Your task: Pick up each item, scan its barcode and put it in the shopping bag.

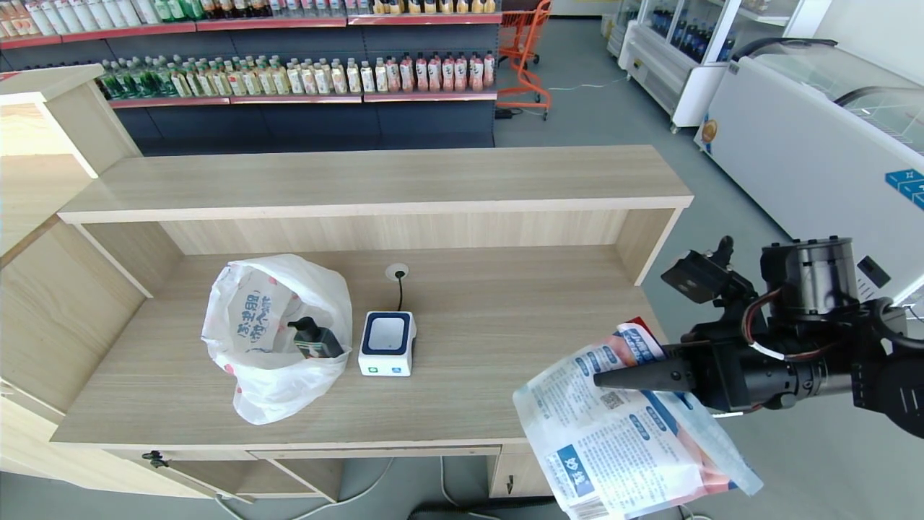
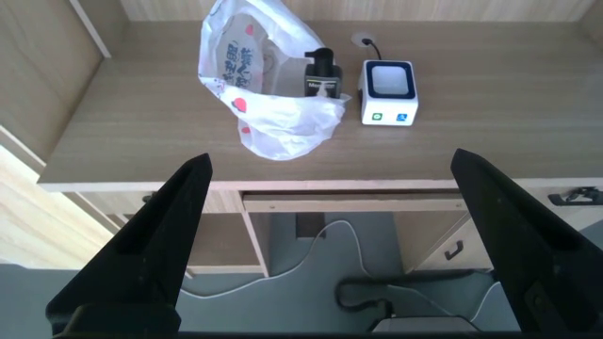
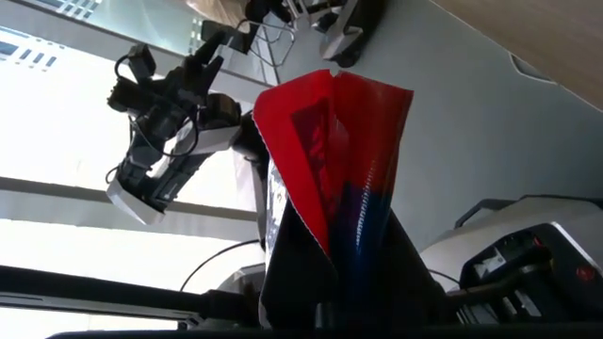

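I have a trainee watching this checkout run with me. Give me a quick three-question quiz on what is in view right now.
1. True or false: the right gripper is shut on the snack pouch.
2. What already sits in the shopping bag? A) a dark pump bottle B) a red can C) nothing
3. Fill in: the scanner stands on the desk, right beside the ____.
Key: 1 true; 2 A; 3 shopping bag.
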`<state>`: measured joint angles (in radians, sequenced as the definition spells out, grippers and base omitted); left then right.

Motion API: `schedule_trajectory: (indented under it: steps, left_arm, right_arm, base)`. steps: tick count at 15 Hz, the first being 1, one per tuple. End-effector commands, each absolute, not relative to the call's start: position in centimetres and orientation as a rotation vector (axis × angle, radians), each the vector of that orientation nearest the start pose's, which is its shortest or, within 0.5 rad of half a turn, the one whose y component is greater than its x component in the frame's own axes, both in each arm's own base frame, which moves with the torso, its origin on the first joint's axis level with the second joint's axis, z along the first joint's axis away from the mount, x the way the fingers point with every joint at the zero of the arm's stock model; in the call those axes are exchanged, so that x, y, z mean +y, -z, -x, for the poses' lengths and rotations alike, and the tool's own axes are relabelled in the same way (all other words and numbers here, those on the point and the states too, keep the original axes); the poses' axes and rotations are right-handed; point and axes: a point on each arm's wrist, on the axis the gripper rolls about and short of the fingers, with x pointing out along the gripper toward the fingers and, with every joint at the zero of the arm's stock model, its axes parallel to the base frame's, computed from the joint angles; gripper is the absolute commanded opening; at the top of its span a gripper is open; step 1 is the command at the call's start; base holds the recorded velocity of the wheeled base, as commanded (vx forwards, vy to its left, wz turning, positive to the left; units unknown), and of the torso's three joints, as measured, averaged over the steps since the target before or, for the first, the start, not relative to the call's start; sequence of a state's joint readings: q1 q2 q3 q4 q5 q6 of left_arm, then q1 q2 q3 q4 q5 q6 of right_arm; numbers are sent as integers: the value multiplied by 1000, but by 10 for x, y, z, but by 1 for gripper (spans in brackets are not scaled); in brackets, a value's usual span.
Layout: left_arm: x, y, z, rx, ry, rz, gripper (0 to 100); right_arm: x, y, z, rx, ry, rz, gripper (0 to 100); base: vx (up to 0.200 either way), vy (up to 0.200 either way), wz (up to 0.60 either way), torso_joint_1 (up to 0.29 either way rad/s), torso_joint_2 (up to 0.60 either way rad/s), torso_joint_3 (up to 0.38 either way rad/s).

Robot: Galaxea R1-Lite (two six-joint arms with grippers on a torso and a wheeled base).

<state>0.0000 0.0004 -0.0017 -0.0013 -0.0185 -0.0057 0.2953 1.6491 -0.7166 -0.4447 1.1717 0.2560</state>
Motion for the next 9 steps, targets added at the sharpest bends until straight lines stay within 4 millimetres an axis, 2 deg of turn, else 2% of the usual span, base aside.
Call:
schedule_trajectory:
  steps: [1,3,5,6,7,9]
  left_arm:
    - [0,-76,23,-3,18,6,100]
    - [0,-76,23,-3,18,6,100]
    - [0,-76,23,-3,18,6,100]
    - [0,-76,23,-3,18,6,100]
    - [0,-76,23,-3,18,6,100]
    - [0,-76,23,-3,18,6,100]
  right_arm:
    - [98,-161,-250,671,-1372,-432,0]
    - [97,-163,-251,650,-1358,-417,0]
    - [89,-169,-255,480,-1285,-268,0]
    - [80,-171,-257,403,-1226,-189,0]
    - [54,-176,-260,280,-1078,-24,0]
    - [30,-179,-262,189,-904,178,0]
  base:
    - [0,0,0,0,0,0]
    - [0,0,0,0,0,0]
    - [0,0,0,0,0,0]
    - [0,0,0,0,0,0]
    - [0,0,0,0,0,0]
    - [0,0,0,0,0,0]
